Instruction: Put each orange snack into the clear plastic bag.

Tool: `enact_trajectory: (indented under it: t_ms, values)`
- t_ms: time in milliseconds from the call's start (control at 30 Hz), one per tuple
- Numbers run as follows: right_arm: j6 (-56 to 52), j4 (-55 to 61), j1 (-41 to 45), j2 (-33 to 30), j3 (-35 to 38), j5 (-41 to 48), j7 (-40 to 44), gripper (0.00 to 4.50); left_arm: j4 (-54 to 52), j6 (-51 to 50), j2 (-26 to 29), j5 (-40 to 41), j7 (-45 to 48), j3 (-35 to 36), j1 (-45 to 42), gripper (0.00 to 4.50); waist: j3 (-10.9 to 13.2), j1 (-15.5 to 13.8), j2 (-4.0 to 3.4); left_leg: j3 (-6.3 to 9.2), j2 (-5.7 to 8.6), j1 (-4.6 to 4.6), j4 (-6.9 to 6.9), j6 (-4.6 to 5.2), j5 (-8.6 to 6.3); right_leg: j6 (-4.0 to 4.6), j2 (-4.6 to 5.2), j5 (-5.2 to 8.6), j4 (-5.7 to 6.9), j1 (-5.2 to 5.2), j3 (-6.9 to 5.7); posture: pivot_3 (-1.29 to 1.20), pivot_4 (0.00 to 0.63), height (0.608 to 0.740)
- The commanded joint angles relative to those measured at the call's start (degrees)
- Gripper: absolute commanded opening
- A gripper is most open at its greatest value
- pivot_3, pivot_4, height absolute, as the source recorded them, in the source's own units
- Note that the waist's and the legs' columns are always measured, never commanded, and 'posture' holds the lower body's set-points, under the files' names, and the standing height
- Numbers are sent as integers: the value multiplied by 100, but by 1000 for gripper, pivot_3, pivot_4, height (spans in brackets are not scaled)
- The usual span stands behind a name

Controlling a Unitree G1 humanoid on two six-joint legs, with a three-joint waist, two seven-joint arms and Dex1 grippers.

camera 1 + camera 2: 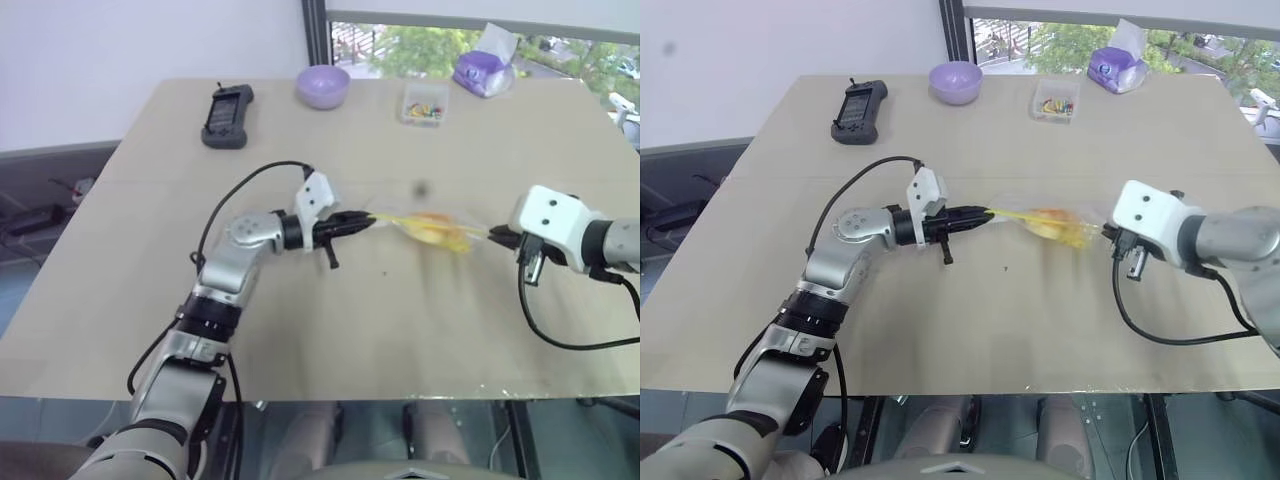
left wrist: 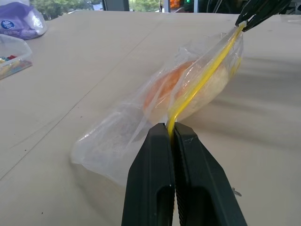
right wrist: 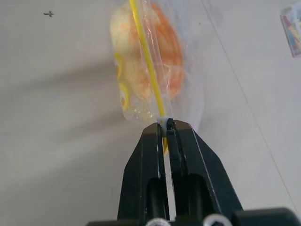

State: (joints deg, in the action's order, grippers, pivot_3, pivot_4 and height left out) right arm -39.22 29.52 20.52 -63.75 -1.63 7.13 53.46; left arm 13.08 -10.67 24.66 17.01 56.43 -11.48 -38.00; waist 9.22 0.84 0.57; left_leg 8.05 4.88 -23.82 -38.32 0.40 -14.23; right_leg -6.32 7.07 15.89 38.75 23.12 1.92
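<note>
Left eye view: clear plastic bag (image 1: 432, 229) stretched between both hands above the counter (image 1: 300, 330), orange snack (image 2: 162, 87) inside it.

Left hand (image 1: 368, 221) pinched tight on one end of the bag's yellow zip strip (image 2: 202, 80), right hand (image 1: 492, 236) pinched tight on the other end; strip runs taut between them. In the left wrist view the bag hangs below the strip, snack showing through the film. Bag sits mid-counter, off the surface, its shadow below. Far edge of the counter: black handheld device (image 1: 227, 115), purple bowl (image 1: 322, 86), small clear box of colourful bits (image 1: 425, 103), purple tissue pack (image 1: 484, 70), all well apart from the bag.
</note>
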Motion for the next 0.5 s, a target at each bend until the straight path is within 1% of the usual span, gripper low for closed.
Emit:
enact_trajectory:
  t_ms: [33,167,233,333,433,500]
  values:
    - [11,-203,206,-47,340,-86,-173,23,-12,135,111,-47,-244,457,-163,0,0,2,0,0,0,0,0,0,0,0,0,0,0,0,0,0,150,740]
    - [245,-495,834,226,269,-165,-445,23,82,290,-107,-96,-619,565,-516,0,2,-3,2,-1,0,0,-2,0,0,0,0,0,3,0,1,0,150,740]
    - [502,-853,1306,428,135,-311,-659,23,375,551,-287,-295,-1022,627,-941,0,2,-5,4,1,0,0,-2,0,0,0,0,0,3,0,-1,0,150,740]
    - [915,-1477,1890,727,-65,-645,-989,23,1056,986,-491,-664,-1604,700,-1632,0,10,-13,16,-1,7,-1,-3,-1,0,0,2,0,2,0,-1,0,150,740]
    - [1316,-2104,2411,1061,-233,-942,-1301,23,2022,1532,-624,-1029,-2259,786,-2357,0,13,-1,21,-1,11,-3,1,-1,1,0,2,0,-7,1,-3,0,150,740]
    - [1566,-2444,2688,1274,-285,-1091,-1478,23,2539,1835,-669,-1152,-2470,816,-2702,0,14,17,23,-4,16,-6,5,-2,1,-1,2,-1,-10,7,-2,0,150,740]
